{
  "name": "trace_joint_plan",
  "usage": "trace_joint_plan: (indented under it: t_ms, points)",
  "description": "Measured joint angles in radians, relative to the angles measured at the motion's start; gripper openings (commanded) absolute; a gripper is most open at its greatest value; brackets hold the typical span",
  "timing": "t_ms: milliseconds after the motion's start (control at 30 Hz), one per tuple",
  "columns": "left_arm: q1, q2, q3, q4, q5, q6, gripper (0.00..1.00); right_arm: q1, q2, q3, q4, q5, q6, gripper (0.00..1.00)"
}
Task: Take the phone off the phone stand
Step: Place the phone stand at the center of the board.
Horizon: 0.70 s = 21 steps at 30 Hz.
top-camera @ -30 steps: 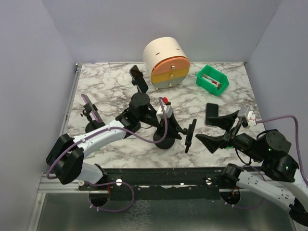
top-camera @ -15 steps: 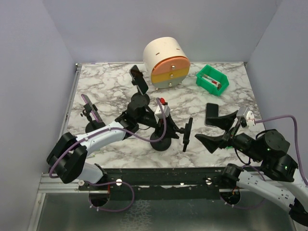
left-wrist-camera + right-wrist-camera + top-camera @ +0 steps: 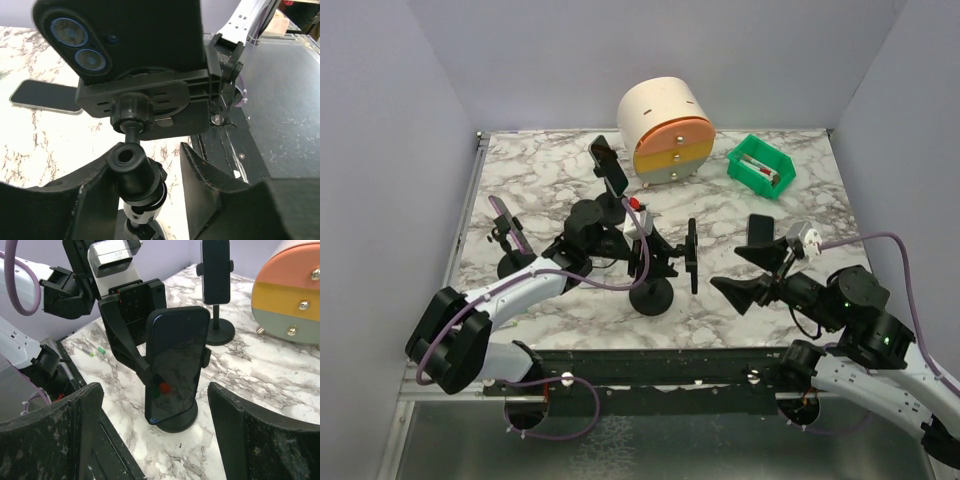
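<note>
Two robot arms work at a marble-patterned table [image 3: 550, 170], and both claws are mine. The phone [image 3: 177, 365] is a dark slab in a dark case. It stands upright in the phone stand [image 3: 650, 297] near the front middle of the table, its screen facing my right arm.

My right claw [image 3: 725, 266] is spread wide and holds nothing. Its two fingers [image 3: 50, 440] frame the phone from just short of it, not touching.

My left claw [image 3: 147, 160] sits behind the stand, its fingers on either side of the thin neck below the ball joint. It is partly spread, with a visible gap on one side. On the other side I cannot quite tell whether the pad touches the neck.

The cradle [image 3: 145, 95] pinches the phone across its lower back and side edges.

I judge the phone to be rigid and fairly weighty for its size. Its glass face looks slick and would not forgive a drop. The case edges look like the best purchase, so I would close my right fingers across the two long sides, above the cradle arms, and keep the pads off the screen.

The stand looks top-heavy on its slim neck. It may tip or swivel if I pull sideways, so my left claw would do well to steady that neck.
</note>
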<state>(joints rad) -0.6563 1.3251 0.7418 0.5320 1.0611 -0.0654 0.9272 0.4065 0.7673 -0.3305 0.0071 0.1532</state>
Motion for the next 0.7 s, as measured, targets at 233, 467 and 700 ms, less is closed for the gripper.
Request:
trace_joint_plan:
  t_ms: [233, 467, 700]
  points:
    - [0.001, -0.048, -0.031, 0.003, -0.046, 0.023, 0.58, 0.0, 0.087, -0.007, 0.044, -0.003, 0.048, 0.95]
    - [0.001, -0.103, -0.045, 0.005, -0.075, 0.04, 0.58, 0.0, 0.171, 0.041, 0.049, -0.024, 0.069, 1.0]
    - [0.001, -0.104, -0.046, 0.005, -0.082, 0.058, 0.57, 0.0, 0.241, 0.064, 0.087, -0.043, 0.076, 1.0]
